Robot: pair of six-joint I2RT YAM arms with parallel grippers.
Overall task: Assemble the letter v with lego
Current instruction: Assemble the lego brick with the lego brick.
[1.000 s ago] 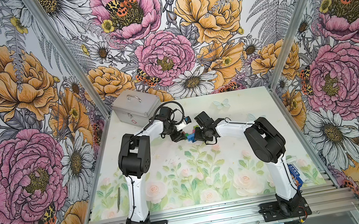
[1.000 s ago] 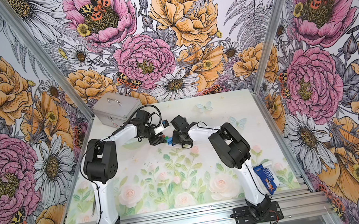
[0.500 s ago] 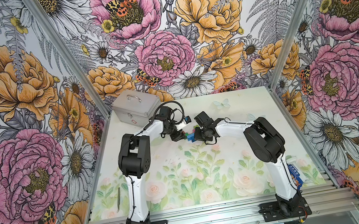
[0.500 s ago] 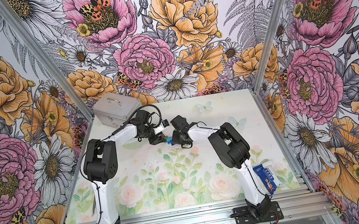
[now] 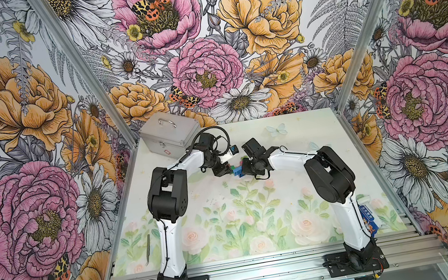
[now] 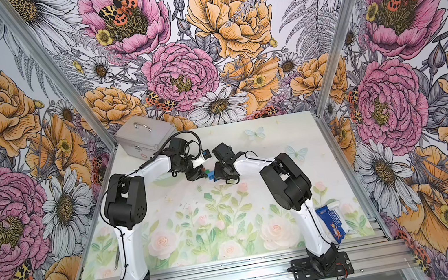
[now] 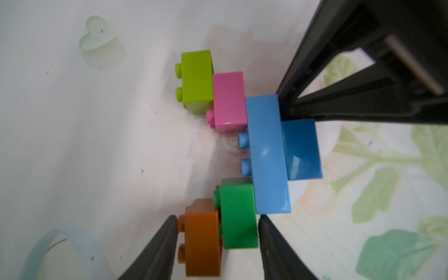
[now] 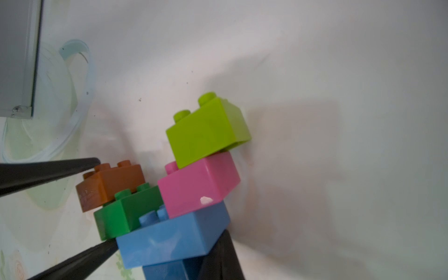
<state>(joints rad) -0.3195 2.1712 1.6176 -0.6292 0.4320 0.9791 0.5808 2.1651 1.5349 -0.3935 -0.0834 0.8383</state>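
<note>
You see the white-and-black left arm (image 6: 153,165) and right arm (image 6: 250,162) meet over the floral table (image 6: 231,231), a small cluster of coloured plastic bricks (image 6: 210,175) between their jaws.

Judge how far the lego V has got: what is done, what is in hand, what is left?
Done: six bricks form the V, blue point, pink-lime and green-brown arms. In hand: the right gripper is closed on nothing, braced against the blue bricks; the left gripper seems to pinch the brown brick onto the green brick. Left: apparently only letting go.
</note>
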